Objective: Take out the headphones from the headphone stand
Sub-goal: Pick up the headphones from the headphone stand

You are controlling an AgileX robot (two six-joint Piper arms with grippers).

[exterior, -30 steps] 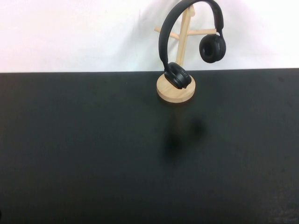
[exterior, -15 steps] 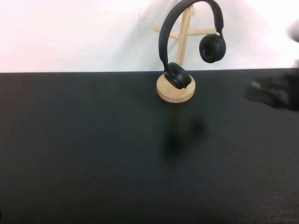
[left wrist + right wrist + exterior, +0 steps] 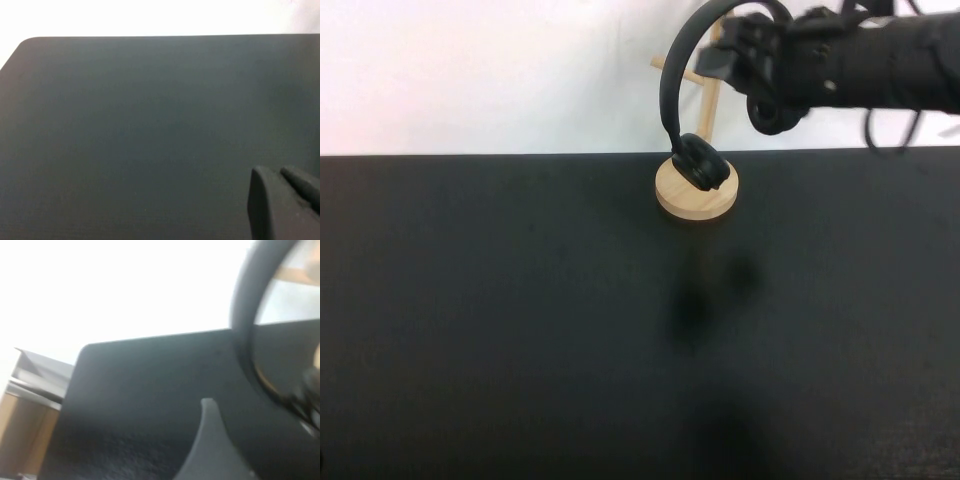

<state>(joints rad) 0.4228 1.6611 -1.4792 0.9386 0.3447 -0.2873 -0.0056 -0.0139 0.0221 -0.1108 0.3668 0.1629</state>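
Headphones [image 3: 672, 90]: matte black, hung over the headphone stand [image 3: 696, 192] at the far edge of the black counter [image 3: 520, 320]. Headband arches upright; left cup low against the disc base, right cup higher, mostly masked. Headband top cut off by frame edge.

Right tool [image 3: 735, 50]: reaches in from the right at the headband's upper part, covering the pole top; blurred, jaw state cannot be told.

Left tool [image 3: 285, 200]: low over bare counter; only one corner visible, jaw state cannot be told.
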